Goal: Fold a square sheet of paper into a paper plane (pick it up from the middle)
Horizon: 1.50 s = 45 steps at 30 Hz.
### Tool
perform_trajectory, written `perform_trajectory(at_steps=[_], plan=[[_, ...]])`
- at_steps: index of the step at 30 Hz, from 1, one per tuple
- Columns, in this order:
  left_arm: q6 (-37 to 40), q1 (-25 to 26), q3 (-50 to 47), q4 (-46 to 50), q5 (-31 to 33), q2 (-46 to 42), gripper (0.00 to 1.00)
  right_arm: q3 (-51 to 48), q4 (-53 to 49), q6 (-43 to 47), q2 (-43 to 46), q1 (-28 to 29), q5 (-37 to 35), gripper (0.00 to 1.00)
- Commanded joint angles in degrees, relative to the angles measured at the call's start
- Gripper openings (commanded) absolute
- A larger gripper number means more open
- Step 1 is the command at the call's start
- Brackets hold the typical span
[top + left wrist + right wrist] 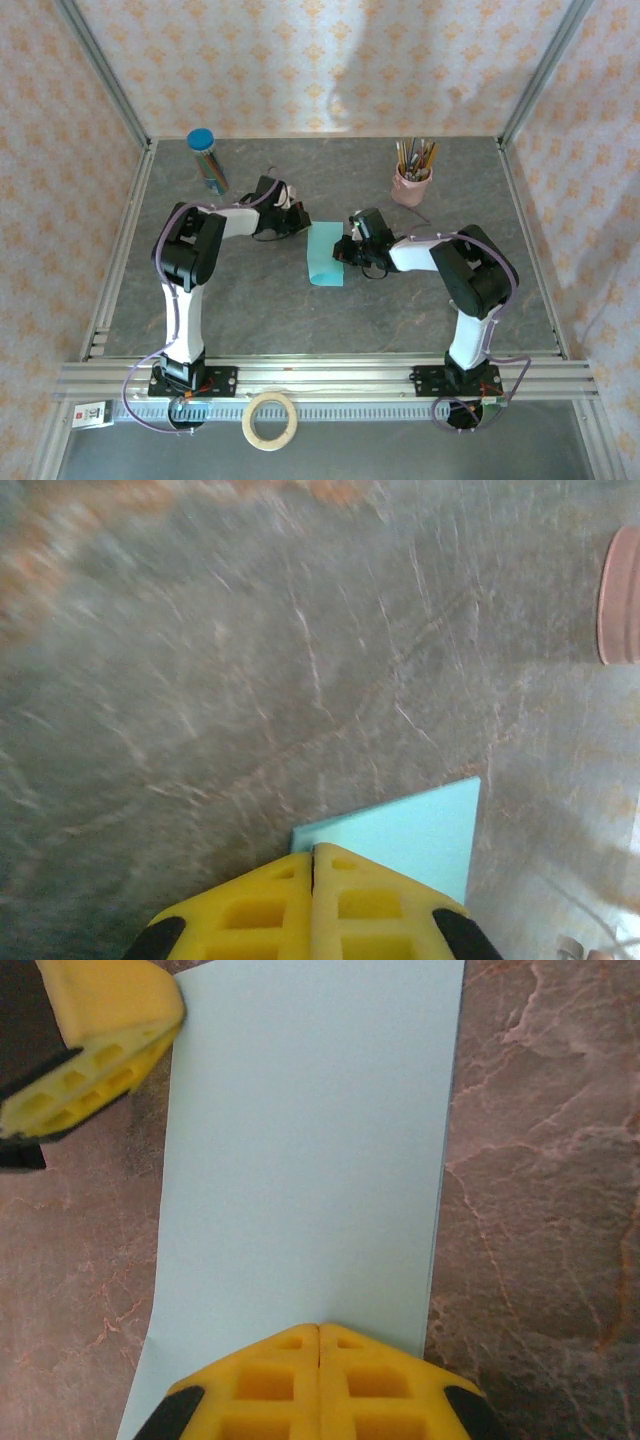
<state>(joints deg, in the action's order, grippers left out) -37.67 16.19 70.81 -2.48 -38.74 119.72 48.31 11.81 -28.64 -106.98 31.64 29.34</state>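
The sheet of paper [325, 255] lies flat on the grey table as a narrow light turquoise rectangle, with a doubled edge along one long side [440, 1160]. My left gripper [303, 226] is shut, its yellow tips [313, 852] at the paper's far left corner [420, 830]. In the right wrist view the left gripper [170, 1015] touches that same corner. My right gripper [343, 250] is shut too, and its tips [319, 1328] rest on the middle of the paper's right edge. Nothing is pinched between either pair of fingers.
A pink cup of pencils [412, 185] stands at the back right, its rim also in the left wrist view [622, 595]. A blue-lidded tube of coloured pens [207, 160] stands back left. A tape roll [271, 420] lies beyond the near rail.
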Motion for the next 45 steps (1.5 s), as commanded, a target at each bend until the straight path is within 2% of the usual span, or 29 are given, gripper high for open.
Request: perform_trajectory(at_steps=[1,8,14,20,25,32,35,40,45], plan=[[3.0,-2.2,2.2,4.3,4.9,1.3,0.0,-6.8,-23.0,1.5,-9.3,-0.3,-13.3,0.02],[0.2,1.0,1.5,0.7,0.9,-4.4,0.0,-6.9,-22.7,1.3,-9.3,-0.3,-13.0,0.02],[-2.2,4.0,0.9,-1.9,1.1,-1.5,0.0,-7.0,-22.3,1.4,-9.8,-0.3,-12.8,0.02],[-1.2,3.6,4.0,2.5,3.6,2.4,0.0,-7.3,-22.2,1.5,-9.8,-0.3,-13.1,0.01],[0.4,1.2,6.1,6.6,7.1,5.0,0.0,-7.4,-22.0,1.1,-9.8,-0.3,-13.5,0.01],[1.1,-1.4,6.6,8.0,7.3,-0.2,0.0,-7.6,-21.7,0.3,-9.8,-0.3,-13.7,0.01],[-1.9,-0.6,2.8,5.1,4.9,-5.1,0.0,-7.8,-21.7,0.2,-9.7,-0.3,-13.7,0.01],[-10.9,3.2,-10.9,-4.8,2.7,-14.2,0.0,-8.4,-21.4,0.1,-9.3,-0.3,-13.7,0.01],[-20.7,8.0,-21.2,-15.0,1.3,-18.3,0.0,-8.4,-21.3,0.2,-9.4,-0.3,-13.5,0.01]])
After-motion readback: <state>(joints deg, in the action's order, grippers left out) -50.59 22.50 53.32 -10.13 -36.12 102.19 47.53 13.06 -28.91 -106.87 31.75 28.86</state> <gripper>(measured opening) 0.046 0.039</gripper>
